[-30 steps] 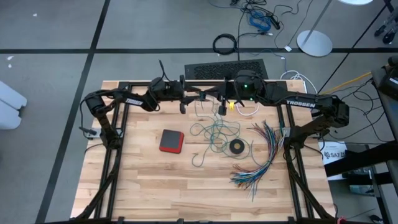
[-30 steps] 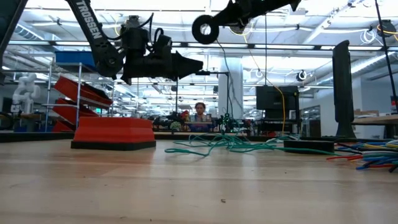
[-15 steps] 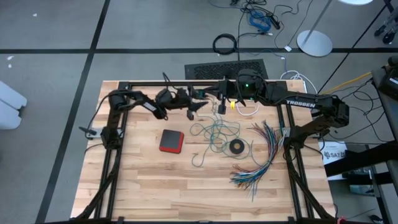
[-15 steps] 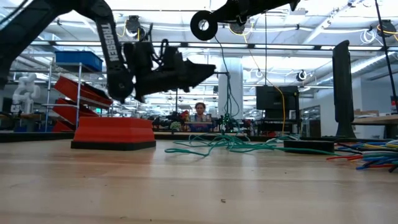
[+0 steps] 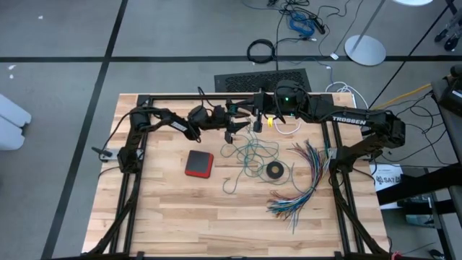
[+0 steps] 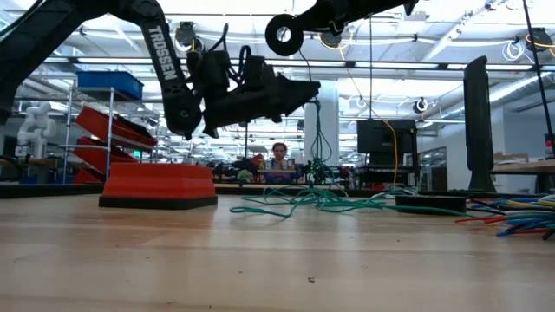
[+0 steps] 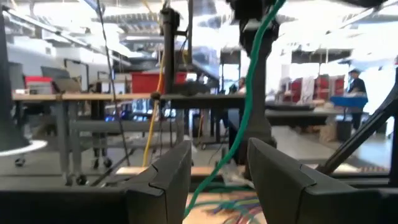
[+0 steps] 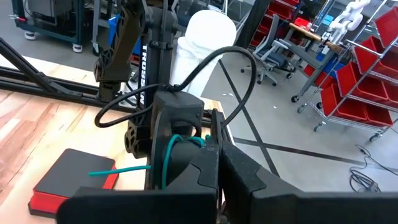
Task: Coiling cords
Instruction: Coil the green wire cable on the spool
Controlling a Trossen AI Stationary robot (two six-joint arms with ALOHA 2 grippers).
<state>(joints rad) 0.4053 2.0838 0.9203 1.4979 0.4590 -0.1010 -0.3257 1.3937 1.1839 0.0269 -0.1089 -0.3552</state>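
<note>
Teal-green cord (image 5: 249, 153): most of it lies in a loose tangle on the desk (image 5: 166, 217) between the red-and-black box (image 5: 198, 164) and the black ring (image 5: 274, 170); one strand rises from the tangle to the right tool.
Right tool (image 5: 258, 115): high above the back of the desk, fingers fully closed, pinching the lifted teal strand; its wrist view shows the strand looping out at its closed tips.
Left tool (image 5: 232, 130): raised just beside the hanging strand, fingers (image 7: 168, 174) parted, holding nothing; in its wrist view the strand runs through the gap between them.
White cord (image 5: 289, 126): at the back of the desk under the right arm; its coil state is unclear.
Doing it well: probably close the left tool on the strand below the right one's grip, keep it lightly taut, and wind even loops without dragging the tangle into the multicoloured wires (image 5: 303, 180).
Containers: none visible for the cords; the red-and-black box looks closed, contents unseen.
</note>
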